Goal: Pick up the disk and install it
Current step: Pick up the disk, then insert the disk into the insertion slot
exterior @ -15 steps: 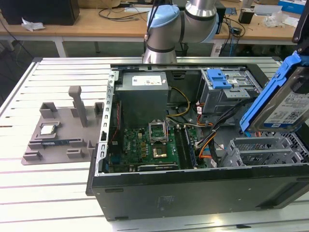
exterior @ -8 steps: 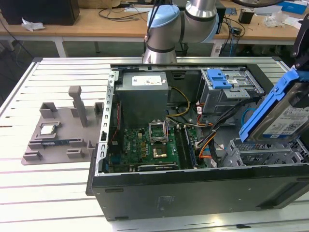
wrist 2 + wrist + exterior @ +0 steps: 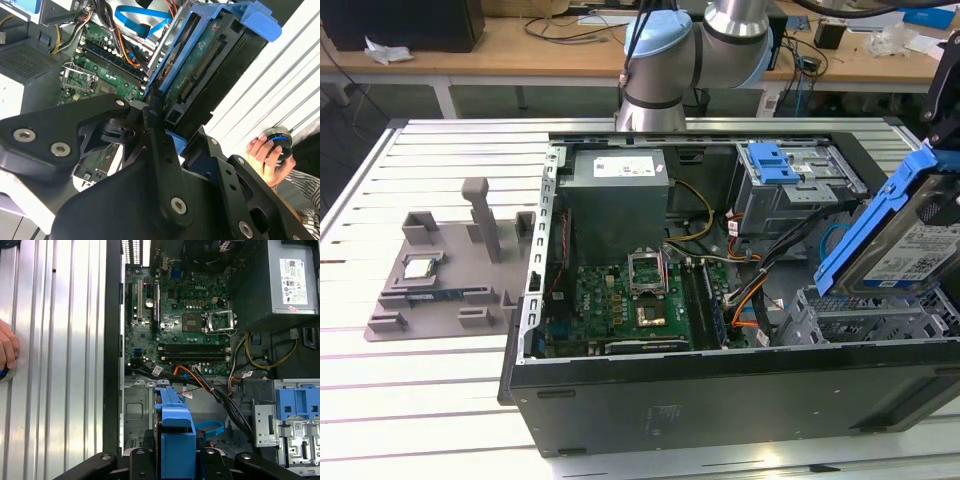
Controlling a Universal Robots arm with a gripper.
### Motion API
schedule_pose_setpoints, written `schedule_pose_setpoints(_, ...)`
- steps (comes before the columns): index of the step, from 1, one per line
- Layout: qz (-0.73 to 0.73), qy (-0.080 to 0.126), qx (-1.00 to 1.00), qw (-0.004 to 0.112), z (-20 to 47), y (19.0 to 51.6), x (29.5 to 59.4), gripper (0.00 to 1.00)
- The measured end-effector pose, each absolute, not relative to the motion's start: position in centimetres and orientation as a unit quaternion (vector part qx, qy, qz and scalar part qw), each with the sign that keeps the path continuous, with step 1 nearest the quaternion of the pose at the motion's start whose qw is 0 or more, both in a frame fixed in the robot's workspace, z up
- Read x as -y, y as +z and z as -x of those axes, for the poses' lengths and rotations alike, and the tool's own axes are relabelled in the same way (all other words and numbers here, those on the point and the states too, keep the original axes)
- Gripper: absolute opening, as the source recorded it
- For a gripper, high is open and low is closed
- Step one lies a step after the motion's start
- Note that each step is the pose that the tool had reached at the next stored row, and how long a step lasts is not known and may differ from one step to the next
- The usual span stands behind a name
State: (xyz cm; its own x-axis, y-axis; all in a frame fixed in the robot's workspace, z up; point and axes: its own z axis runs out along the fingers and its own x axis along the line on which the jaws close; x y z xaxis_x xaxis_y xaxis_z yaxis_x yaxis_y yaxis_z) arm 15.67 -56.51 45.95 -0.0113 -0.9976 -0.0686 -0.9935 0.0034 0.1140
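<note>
The disk, a silver drive with a white-and-blue label in a blue carrier frame, hangs tilted over the front corner of the open computer case on the exterior view's right. Just below it sits a metal drive cage. My gripper is shut on the disk, its black fingers clamping one end while the connector edge and green board face the camera. In the first wrist view the blue carrier of the disk stands edge-on between the gripper links, above the cage.
Inside the case lie the motherboard, a grey power supply, cable bundles and a second bay with a blue latch. A grey fixture tray lies on the exterior view's left. A person's hand rests on a round button beside the case.
</note>
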Motion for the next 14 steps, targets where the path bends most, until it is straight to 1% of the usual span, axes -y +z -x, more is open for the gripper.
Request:
schedule_pose_setpoints(9, -0.703, -0.065, 0.708, 0.016, -15.68, 45.94, 56.52, 0.37)
schedule_pose_setpoints(11, -0.703, -0.061, 0.708, 0.02, -15.68, 45.76, 56.49, 0.37)
schedule_pose_setpoints(14, -0.703, -0.061, 0.708, 0.02, -15.68, 45.4, 56.46, 0.37)
